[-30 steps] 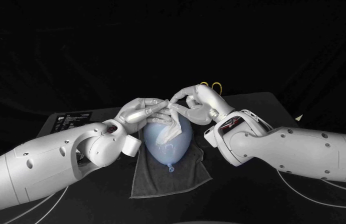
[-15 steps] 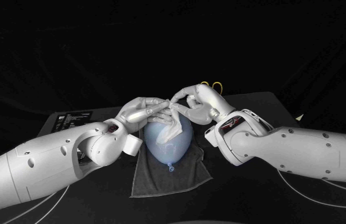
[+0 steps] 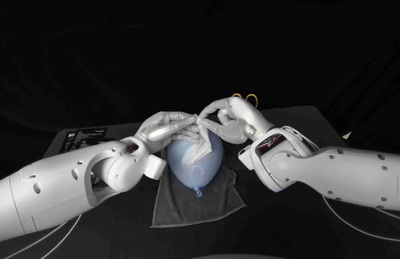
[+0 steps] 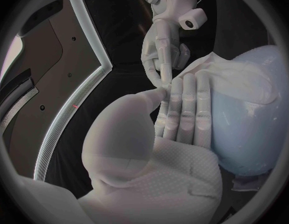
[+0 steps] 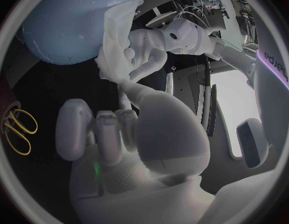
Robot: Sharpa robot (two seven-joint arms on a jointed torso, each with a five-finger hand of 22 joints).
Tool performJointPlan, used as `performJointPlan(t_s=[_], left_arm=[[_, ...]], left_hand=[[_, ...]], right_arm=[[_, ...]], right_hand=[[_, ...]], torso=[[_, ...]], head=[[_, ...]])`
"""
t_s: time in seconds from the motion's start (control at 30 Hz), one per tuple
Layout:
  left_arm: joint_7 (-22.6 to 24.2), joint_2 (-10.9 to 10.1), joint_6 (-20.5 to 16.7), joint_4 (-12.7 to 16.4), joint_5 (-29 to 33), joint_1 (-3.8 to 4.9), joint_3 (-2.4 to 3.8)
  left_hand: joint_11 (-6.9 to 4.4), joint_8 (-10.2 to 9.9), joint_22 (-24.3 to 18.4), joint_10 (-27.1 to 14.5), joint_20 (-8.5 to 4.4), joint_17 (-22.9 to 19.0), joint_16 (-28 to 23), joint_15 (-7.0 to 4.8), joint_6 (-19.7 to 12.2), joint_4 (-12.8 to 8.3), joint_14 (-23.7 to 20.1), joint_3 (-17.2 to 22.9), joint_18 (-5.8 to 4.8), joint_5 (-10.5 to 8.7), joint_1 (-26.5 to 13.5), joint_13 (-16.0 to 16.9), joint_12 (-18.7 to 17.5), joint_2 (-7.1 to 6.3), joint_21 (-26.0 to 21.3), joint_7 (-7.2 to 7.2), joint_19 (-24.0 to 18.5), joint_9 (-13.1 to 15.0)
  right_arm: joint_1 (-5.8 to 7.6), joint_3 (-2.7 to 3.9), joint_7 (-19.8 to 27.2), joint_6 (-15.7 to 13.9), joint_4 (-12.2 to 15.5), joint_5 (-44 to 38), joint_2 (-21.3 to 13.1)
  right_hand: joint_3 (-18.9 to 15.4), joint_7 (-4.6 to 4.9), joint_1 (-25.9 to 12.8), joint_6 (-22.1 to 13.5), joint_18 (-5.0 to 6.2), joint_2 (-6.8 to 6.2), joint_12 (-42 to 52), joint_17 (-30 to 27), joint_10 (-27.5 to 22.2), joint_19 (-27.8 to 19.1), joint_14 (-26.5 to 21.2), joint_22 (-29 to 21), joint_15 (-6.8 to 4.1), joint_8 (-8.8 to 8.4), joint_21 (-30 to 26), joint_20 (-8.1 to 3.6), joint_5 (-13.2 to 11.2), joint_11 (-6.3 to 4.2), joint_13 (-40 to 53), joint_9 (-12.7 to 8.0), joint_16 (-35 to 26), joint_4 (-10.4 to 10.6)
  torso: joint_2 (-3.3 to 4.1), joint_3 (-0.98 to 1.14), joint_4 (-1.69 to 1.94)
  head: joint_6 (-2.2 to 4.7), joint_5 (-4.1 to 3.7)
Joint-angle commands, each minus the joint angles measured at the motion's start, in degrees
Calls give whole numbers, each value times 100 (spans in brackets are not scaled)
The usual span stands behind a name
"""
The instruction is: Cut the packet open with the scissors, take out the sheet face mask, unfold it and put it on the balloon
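The black table [image 3: 321,119] carries a dark grey cloth towel [image 3: 196,210], spread at its middle and reaching toward the near edge. On the towel lies the pale blue, egg-shaped rubber balloon [image 3: 196,167]. Its long axis runs from the far edge to the near edge, with the knotted neck pointing at the near edge.

Both hands meet over the balloon's far end. The left hand [image 3: 167,129] comes in from the table's left side with its fingers [image 4: 184,104] straight and held together, laid along the balloon's far shoulder. Its thumb tip is brought in against them, seemingly nipping an upper edge of the mask. The right hand [image 3: 229,119] arrives from the right side. Its thumb and a finger are curled into a ring whose tips close on the same upper edge, just beside the left hand's fingertips. Its other fingers are bent in loosely.

The white sheet face mask [image 3: 196,149] is out of its packet but not spread. It hangs from the two pinches as a narrow crumpled strip, draped down the balloon's top along its long axis and touching it. The next move therefore looks like a sideways one. The two grips sit almost together at the far end, so they would have to part across the balloon, toward the left and right edges, to open the folds.

The yellow-handled scissors [image 3: 245,99] lie toward the far edge, beyond the right hand.
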Motion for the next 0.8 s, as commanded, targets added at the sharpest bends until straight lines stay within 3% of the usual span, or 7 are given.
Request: performJointPlan(t_s=[0.03,0.3,0.8], left_arm=[[118,-1,-173,13,-31,7,11],[91,-25,-233,17,-79,7,11],[93,-64,-372,21,-95,7,10]], left_hand=[[-5,41,50,41,-5,17,23,-9,32,-373,46,417,116,30,-61,12,23,-18,70,20,-55,356],[-8,54,188,45,-14,53,64,-16,23,-439,49,562,114,29,-176,45,56,-49,254,20,-155,479],[-14,66,275,54,-17,81,100,-23,24,-478,58,627,117,29,-238,70,84,-55,371,18,-214,566]], right_arm=[[-9,-2,213,-152,23,215,-24],[-10,0,302,-256,11,687,-90],[-11,0,304,-260,20,827,-148]], right_hand=[[31,-28,-61,56,-70,-6,31,1509,392,50,598,1089,-50,81,34,-25,18,-42,1245,178,36,-6],[60,-31,-74,53,-69,-1,28,1509,391,49,598,1088,-54,98,29,-28,18,-45,1244,185,36,-13],[88,-32,-85,47,-70,4,32,1509,394,51,598,1089,-56,113,35,-32,17,-47,1247,191,36,-21]], torso=[[0,2,-1],[-1,0,-2],[0,-1,0]], head=[[-1,0],[-5,2],[-3,9]])
